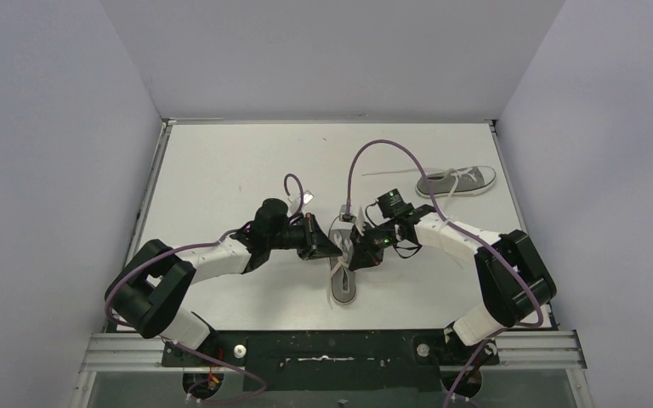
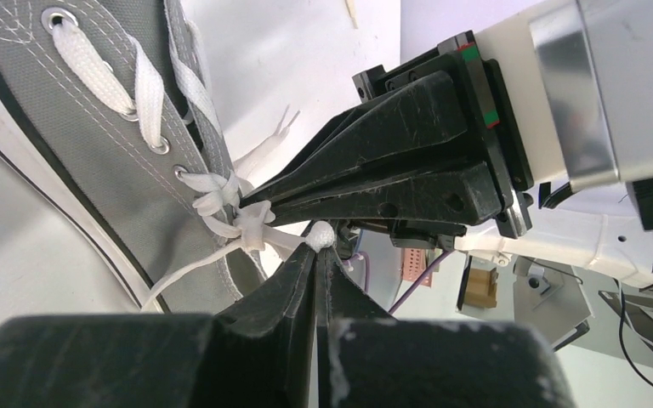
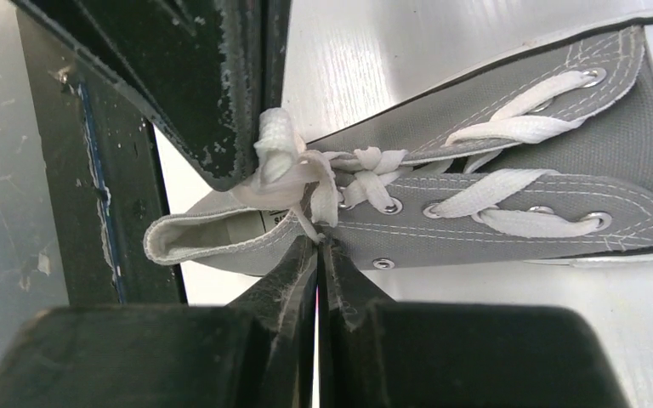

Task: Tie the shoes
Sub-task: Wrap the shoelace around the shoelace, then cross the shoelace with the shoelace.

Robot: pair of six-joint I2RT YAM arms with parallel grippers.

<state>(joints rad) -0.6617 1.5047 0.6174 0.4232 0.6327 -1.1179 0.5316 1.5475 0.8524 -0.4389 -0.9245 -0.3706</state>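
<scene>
**Near shoe: knot in progress, 2nd shoe not started**

Progress, as I judge it: less than half. The near shoe (image 1: 345, 285) lies on the counter (image 1: 221, 170) in the middle, btw. the two arms. Its laces (image 3: 510, 129) are threaded through the eyelets, and a first crossing knot (image 3: 372, 160) sits at the top eyelets, just in front of the shoe opening. A small bunch of lace is gathered beside this knot, but I see no finished bow w/ two loops.

The left end effector (image 2: 317, 248) has its fingers pressed together on a bit of white lace at the tips. The right end effector (image 3: 317, 245) is also together, and a strand from the knot runs into its tips, so it seems clamped on that strand. The two stand tip to tip, very near each other over the knot. What is left here: form the loops, pull tight, let go.

The far shoe (image 1: 468, 178) is well apart, at the far right of the counter. Its lace ends trail loose on the surface, so it is prob. all still to do.

Orientation: in the top view the near shoe's long axis runs approx. far-to-near, the toe apparently toward the far side and the opening toward the arm bases. The far shoe's long axis runs left-right; its toe seems to point right, but it is too small to be sure
</scene>
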